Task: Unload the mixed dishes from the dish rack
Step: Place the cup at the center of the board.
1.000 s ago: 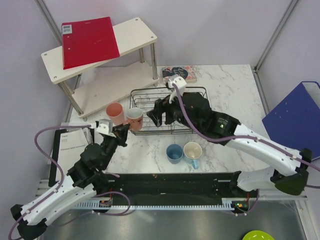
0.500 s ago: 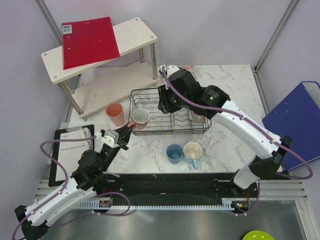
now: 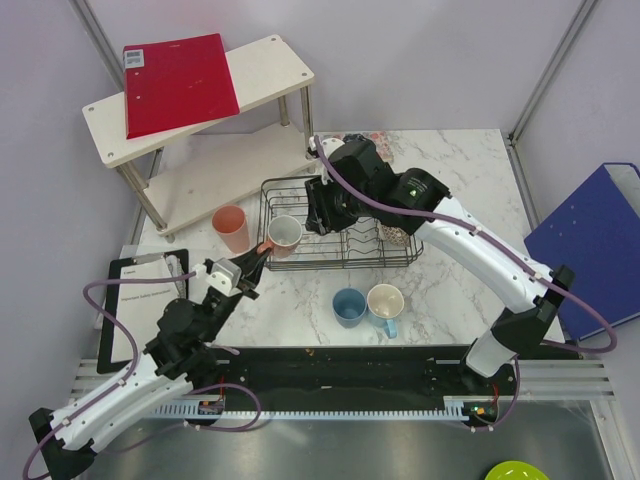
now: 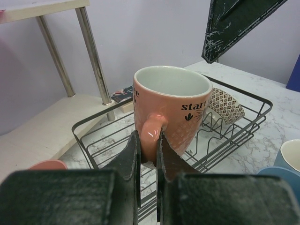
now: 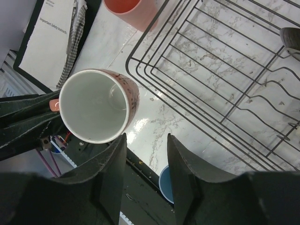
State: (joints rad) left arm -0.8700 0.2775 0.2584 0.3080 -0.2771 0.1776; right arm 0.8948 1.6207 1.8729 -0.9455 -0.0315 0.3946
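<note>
Left gripper (image 4: 148,137): pinching handle of pink mug (image 4: 171,112), just outside dish rack (image 4: 234,124) left edge.
Right gripper (image 5: 146,138): spread, empty, above dish rack.
Advice: carry mug upright, clear wire before lowering.

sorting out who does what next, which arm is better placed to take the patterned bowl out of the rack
Right, likely. The right tool, open, hangs by the dish rack holding the patterned bowl; the left tool is shut on the pink mug's handle.

Left fingers (image 4: 129,154) pinched close, arm extended forward; right fingers (image 5: 112,164) apart, seemingly pointing down, arm arched.
</note>
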